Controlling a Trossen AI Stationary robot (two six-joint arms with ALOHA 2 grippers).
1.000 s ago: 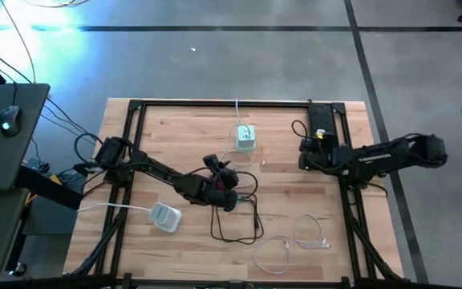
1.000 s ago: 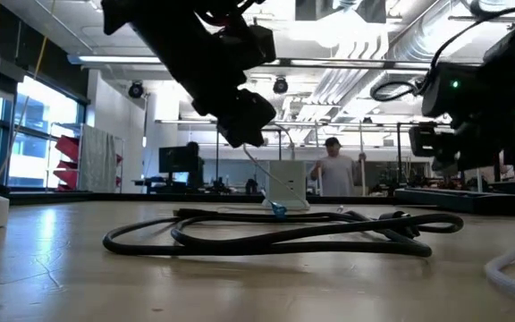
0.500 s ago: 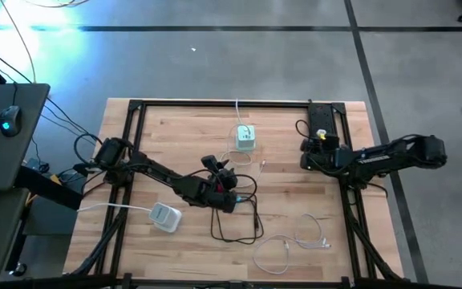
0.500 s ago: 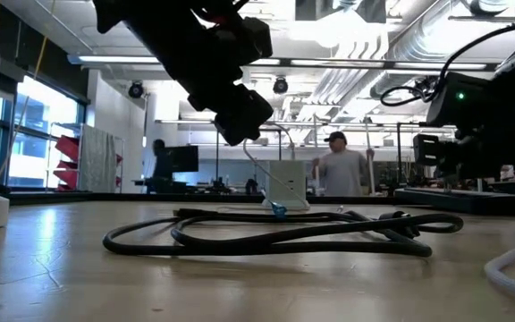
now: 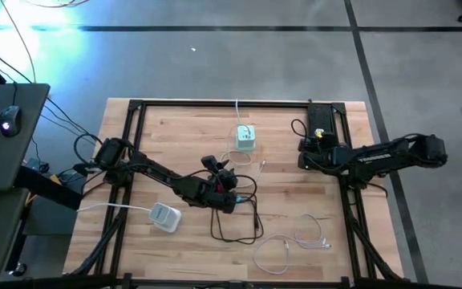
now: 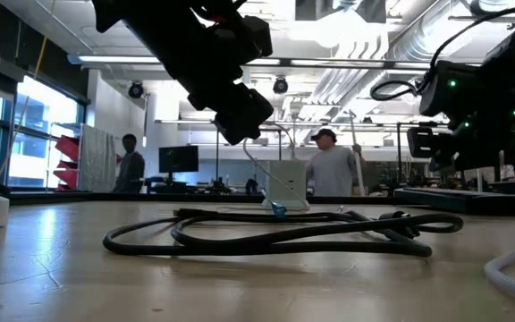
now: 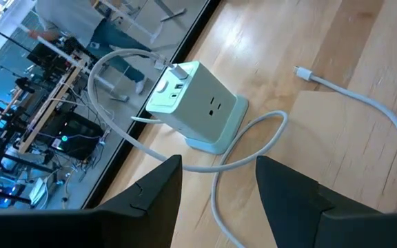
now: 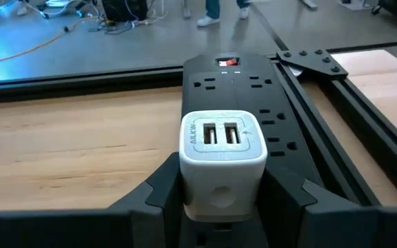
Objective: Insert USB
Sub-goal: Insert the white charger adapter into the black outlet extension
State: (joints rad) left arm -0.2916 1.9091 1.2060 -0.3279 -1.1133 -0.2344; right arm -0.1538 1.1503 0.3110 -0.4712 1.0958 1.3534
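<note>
Over by the black power strip (image 8: 253,103) the right gripper (image 8: 222,196) clamps a white two-port USB charger block (image 8: 222,148); the left gripper (image 7: 216,189), fingers wide and empty, hangs near the pale green cube charger (image 7: 195,103).

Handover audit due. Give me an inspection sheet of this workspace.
Surface: wooden table, black frame rails along its edges.
Job's things: white USB charger held in the right hand, ports facing away from the black power strip; its switch glows red.
Clutter: mint cube charger with one cable plugged in; white adapter near the table's left front.
Hands: left hand open, empty, above the black cable; right shut on the charger.
Cables: black cable coiled mid-table; white cable loose at front right.
Surroundings: two people standing beyond the table.
</note>
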